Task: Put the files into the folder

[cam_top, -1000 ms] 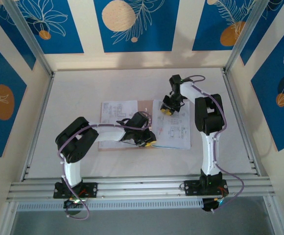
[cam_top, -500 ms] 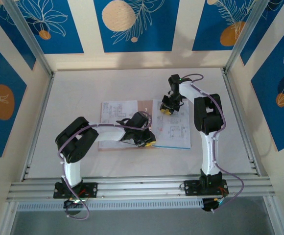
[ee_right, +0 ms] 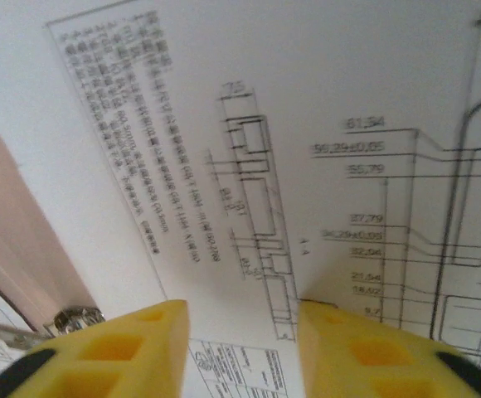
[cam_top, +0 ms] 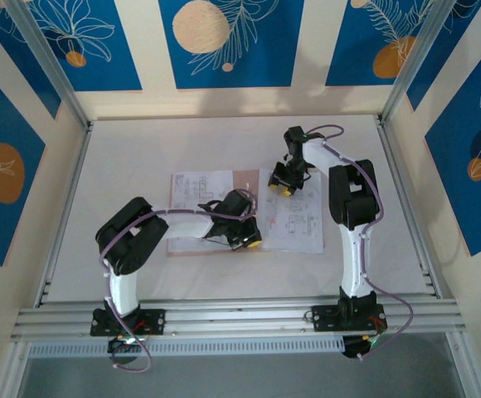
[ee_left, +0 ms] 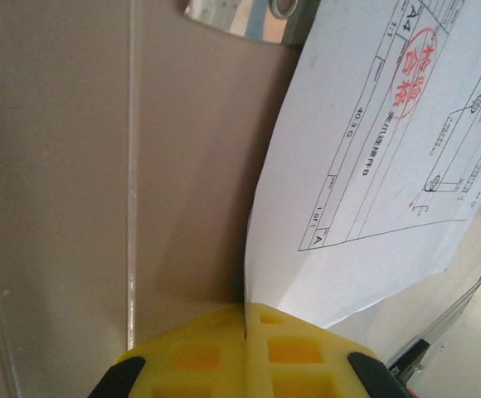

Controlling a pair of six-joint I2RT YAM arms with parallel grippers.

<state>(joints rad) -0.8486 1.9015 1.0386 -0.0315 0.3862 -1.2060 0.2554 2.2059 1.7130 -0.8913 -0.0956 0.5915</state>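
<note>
The pinkish-tan folder (cam_top: pixel 245 180) lies open at mid-table, and its inner card (ee_left: pixel 75 166) fills the left of the left wrist view. A printed white sheet (cam_top: pixel 197 187) rests on its left half and another printed sheet (cam_top: pixel 297 222) on its right half. My left gripper (cam_top: pixel 253 241) (ee_left: pixel 246 319) is shut on the near left corner of the right sheet (ee_left: pixel 381 157), which curls up from the card. My right gripper (cam_top: pixel 282 187) (ee_right: pixel 240 348) stands open over that sheet's far part (ee_right: pixel 249 124), fingertips (ee_right: pixel 133 344) at the paper. The teal-blue sheet is hidden.
A metal clip (ee_left: pixel 240 15) (ee_right: pixel 75 319) sits at the folder's spine. A strip of the folder (ee_right: pixel 4 215) shows left of the sheet. Metal frame rails (cam_top: pixel 240 319) run along the near edge, and the booth walls close in on three sides.
The left gripper has closed on the sheet corner. The right arm has barely moved.
</note>
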